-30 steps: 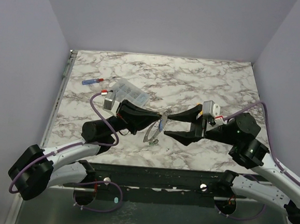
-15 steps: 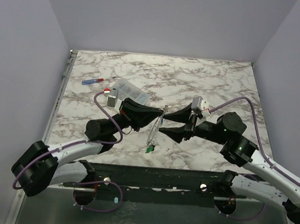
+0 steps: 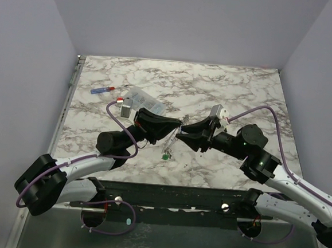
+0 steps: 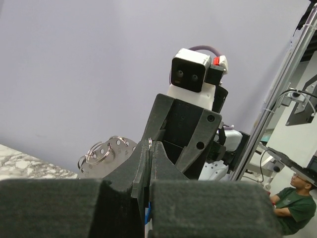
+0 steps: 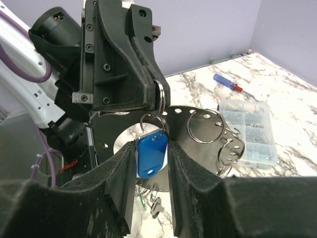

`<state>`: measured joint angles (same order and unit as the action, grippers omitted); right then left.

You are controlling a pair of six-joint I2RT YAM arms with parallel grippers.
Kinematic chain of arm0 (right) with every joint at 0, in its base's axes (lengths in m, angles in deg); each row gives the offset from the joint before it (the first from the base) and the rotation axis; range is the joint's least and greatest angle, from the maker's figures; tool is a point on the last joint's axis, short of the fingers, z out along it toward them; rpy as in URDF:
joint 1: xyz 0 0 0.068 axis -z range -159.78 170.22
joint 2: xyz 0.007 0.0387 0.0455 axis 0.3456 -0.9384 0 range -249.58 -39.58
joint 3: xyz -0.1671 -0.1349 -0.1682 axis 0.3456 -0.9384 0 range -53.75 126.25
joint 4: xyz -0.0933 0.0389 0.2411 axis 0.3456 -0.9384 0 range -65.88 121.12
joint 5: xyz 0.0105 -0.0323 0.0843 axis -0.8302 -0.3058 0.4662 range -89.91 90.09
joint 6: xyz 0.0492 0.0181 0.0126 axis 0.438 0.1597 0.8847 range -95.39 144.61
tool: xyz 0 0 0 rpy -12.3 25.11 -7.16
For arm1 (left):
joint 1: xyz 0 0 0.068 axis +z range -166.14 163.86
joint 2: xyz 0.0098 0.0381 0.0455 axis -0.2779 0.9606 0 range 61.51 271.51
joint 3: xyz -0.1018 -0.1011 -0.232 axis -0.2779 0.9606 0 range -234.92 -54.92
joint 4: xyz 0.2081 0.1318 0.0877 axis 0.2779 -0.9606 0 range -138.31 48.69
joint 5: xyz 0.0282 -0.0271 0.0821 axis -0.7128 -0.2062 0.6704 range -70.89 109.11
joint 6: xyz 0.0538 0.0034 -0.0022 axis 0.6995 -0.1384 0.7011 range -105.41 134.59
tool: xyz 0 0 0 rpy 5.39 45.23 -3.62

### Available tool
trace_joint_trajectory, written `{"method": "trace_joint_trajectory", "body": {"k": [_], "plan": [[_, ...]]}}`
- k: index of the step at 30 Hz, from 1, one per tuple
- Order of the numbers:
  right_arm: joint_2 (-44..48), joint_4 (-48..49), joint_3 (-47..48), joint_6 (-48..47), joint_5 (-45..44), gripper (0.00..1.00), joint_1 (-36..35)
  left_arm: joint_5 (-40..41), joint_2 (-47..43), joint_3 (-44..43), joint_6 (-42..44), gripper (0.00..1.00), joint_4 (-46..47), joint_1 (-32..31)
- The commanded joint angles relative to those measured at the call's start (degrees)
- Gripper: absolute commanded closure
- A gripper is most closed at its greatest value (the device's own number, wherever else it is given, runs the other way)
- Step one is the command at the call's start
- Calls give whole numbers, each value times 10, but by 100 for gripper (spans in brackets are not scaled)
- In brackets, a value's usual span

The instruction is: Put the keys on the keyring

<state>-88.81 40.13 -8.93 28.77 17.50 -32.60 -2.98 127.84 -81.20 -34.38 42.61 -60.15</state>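
Hanging in the air above the marble table, the keyring sits between both arms, a flat grey hoop with holes along its rim and small split rings threaded through them. The left gripper is clenched on one thin ring at its top. Below that ring dangles the blue key, which the right gripper is closing on, its pads to either side of the head. A green key hangs lower. A screwdriver and clear compartment box lie behind.
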Motion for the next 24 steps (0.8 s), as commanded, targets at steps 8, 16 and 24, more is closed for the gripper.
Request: {"method": "trace_joint_trajectory", "body": {"k": [8, 16, 24], "plan": [[-19, 33, 1, -9, -25, 71, -2, 15, 3, -10, 4, 100, 183, -6], [-13, 15, 5, -12, -29, 88, -2, 13, 4, -10, 6, 100, 183, -6], [8, -22, 27, -35, -46, 99, -2, 10, 6, -7, 7, 100, 184, -7]]}}
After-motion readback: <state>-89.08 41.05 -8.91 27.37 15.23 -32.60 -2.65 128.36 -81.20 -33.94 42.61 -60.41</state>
